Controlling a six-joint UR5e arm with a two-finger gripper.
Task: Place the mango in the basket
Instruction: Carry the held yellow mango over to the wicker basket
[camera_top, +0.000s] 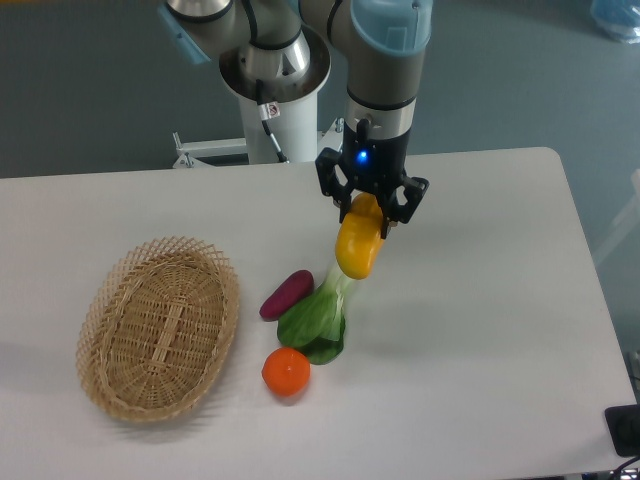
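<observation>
The pincer (371, 213) hangs over the middle of the tabletop (480, 300), pointing straight down, its black fingers (398, 207) closed narrowly around the top end of the mango (359, 244). The mango is grasped and hangs downward from the fingers; its yellow lower part shows in full, while its orange upper tip is partly hidden between them. Its lower end is well clear of the tabletop. A blue light glows on the wrist just above the pincer.

Below and behind the mango lies a leafy green vegetable (316, 325), whose pale stalk end is covered by the fruit. Just left of it rests the purple oblong vegetable (286, 294), and the round orange (286, 371) sits at the leaf's lower edge, toward the front edge of the tabletop.

The basket (100, 350) lies empty on the left side of the tabletop, well apart from the mango
</observation>
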